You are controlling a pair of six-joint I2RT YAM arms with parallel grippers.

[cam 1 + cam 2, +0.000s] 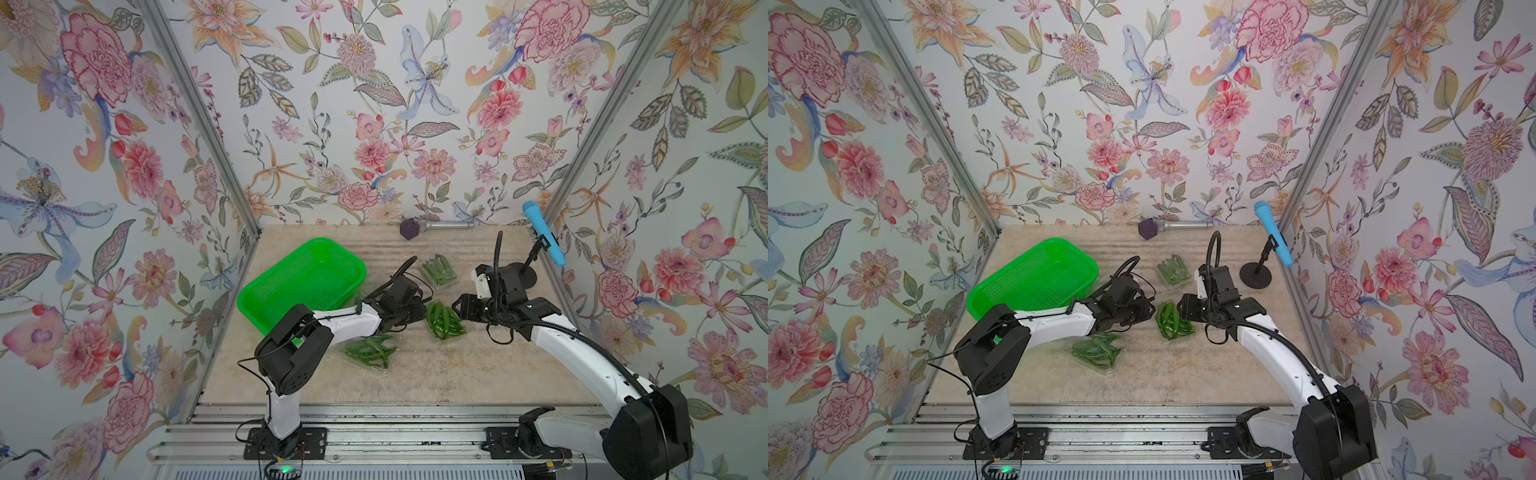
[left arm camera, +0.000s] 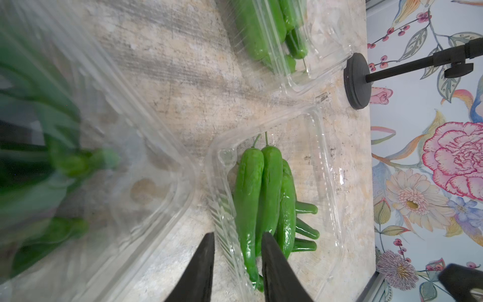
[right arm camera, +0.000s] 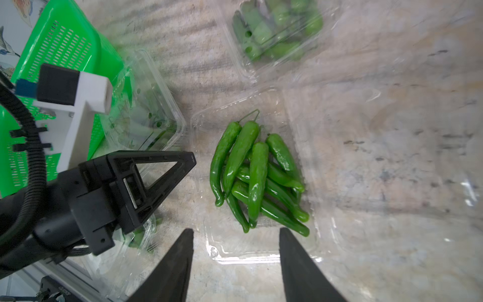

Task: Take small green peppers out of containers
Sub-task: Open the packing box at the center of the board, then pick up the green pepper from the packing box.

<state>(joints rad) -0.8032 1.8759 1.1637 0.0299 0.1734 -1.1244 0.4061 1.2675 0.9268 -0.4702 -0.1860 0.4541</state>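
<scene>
flanking peppers in container: end effectors

Floral wallpaper covers three walls; aluminium corner posts frame a mottled beige tabletop.
</scene>
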